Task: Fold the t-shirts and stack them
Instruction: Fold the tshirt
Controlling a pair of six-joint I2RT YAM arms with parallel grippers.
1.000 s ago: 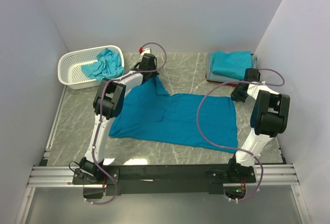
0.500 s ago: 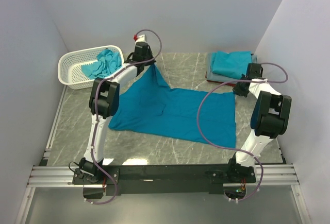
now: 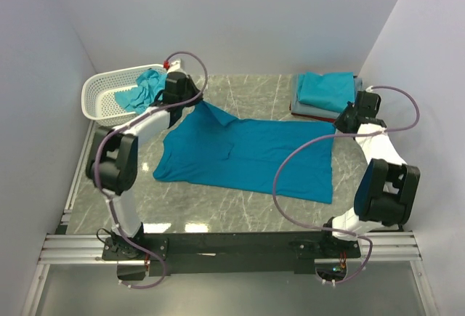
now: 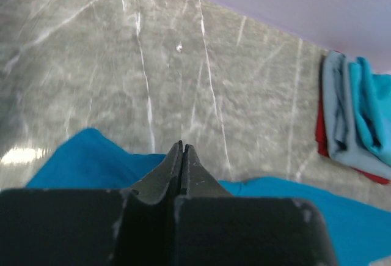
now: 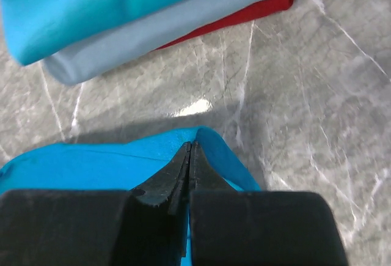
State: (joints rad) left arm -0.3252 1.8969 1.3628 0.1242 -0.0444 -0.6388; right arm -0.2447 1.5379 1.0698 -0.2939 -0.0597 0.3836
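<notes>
Since a second ago both arms have risen, the left one also swinging outward. We see that the left end effector has travelled toward the basket side, and the cloth that rose in a peak beneath it has been lifted higher.

Largest in our view is the grey marble-patterned desk, which carries everything. Stretched between the two end effectors lies the wide teal-blue cotton t-shirt. Its body spreads from them back toward the arm bases, with a small raised fold just beside the left one. A white plastic lattice basket sits just outboard of the left end effector and holds crumpled turquoise t-shirts. Just beyond the right end effector rests the folded stack, turquoise over grey over red.

Both end effectors are clamped tight, each pinching a far corner of the teal-blue cotton t-shirt. Our wrist views show cloth gathered round the closed tips.

We judge the step in hand to be folding this shirt's far edge over toward the arm bases. The next move calls for carrying both corners toward the arm bases, over the rest of the shirt, and only then letting go. Pulling wider could drag the hem askew.
</notes>
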